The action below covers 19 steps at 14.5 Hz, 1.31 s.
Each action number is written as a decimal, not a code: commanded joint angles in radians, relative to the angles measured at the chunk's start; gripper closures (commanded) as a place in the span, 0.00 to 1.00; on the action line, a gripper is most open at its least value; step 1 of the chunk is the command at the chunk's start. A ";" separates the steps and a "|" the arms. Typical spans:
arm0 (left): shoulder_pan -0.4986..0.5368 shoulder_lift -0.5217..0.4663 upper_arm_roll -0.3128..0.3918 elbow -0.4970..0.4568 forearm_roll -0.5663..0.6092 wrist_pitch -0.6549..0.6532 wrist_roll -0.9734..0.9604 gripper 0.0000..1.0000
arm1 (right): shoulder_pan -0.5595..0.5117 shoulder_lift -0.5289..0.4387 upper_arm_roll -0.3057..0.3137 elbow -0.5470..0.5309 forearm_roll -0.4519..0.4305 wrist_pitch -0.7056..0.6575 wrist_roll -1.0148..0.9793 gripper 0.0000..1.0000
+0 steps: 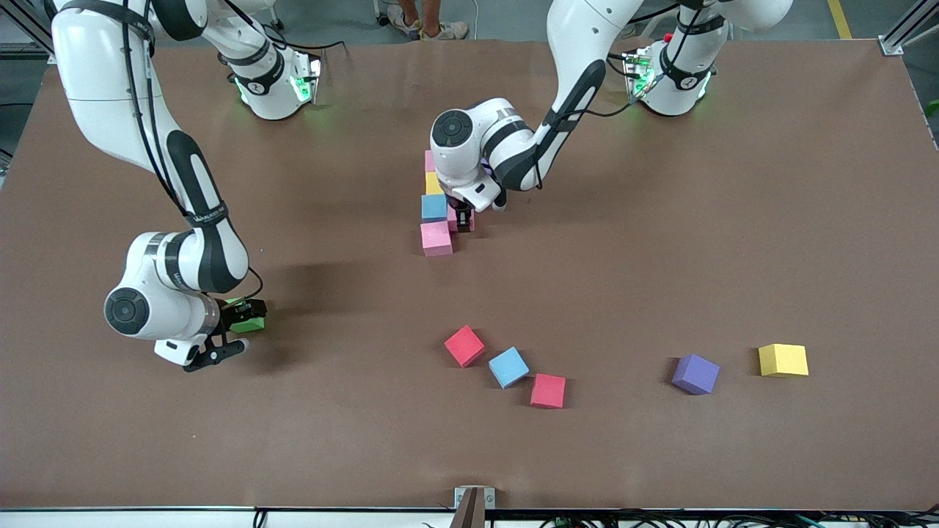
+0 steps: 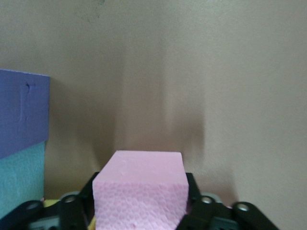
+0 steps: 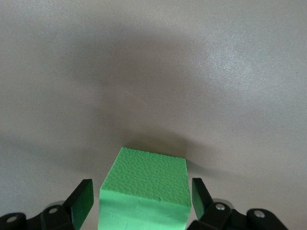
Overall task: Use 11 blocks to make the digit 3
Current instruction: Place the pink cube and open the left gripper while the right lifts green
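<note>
The brown, matte worktop (image 1: 733, 220) fills the scene, with a strip of grey floor and a bystander's shoes (image 1: 429, 26) at 12 o'clock. Two glossy white arms reach in from that edge. The left claw (image 1: 463, 215) sits low just past the worktop's centre toward 12 o'clock, around a pink cube (image 2: 139, 191) of grainy foam. Whether it pinches that cube or has let go, I cannot tell. The right claw (image 1: 238, 323), at 8 o'clock, is spread astride the green cube (image 3: 144, 187), a thin gap showing on each side. The digit 3 (image 1: 434, 198) is over half laid: a touching column of pink, yellow, light blue and pink cubes, the held pink cube against it. A purple block (image 2: 24, 110) adjoins another light blue one. Loose at 6 o'clock lie a red cube (image 1: 463, 345), a light blue cube (image 1: 508, 367) and a second red cube (image 1: 548, 390). At 4 o'clock sit a purple cube (image 1: 695, 374) and a yellow cube (image 1: 783, 360).
</note>
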 commanded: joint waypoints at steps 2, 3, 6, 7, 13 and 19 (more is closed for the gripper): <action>0.005 -0.008 0.004 0.027 0.043 -0.064 0.034 0.00 | -0.011 -0.010 0.010 -0.019 -0.014 0.010 -0.009 0.20; 0.005 -0.029 0.004 0.029 0.043 -0.098 0.046 0.00 | -0.013 -0.010 0.010 -0.019 -0.014 0.008 -0.009 0.24; 0.009 -0.065 0.004 0.040 0.043 -0.161 0.060 0.00 | -0.011 -0.010 0.009 -0.019 -0.014 0.007 -0.011 0.42; 0.009 -0.074 0.002 0.049 0.045 -0.172 0.060 0.00 | -0.011 -0.012 0.010 -0.019 -0.014 0.004 -0.009 0.51; 0.158 -0.190 0.006 0.044 0.044 -0.314 0.441 0.00 | 0.031 -0.015 0.012 0.075 0.003 -0.024 0.104 0.65; 0.553 -0.206 -0.002 0.043 0.139 -0.330 1.268 0.00 | 0.226 0.013 0.018 0.224 0.003 -0.090 0.484 0.65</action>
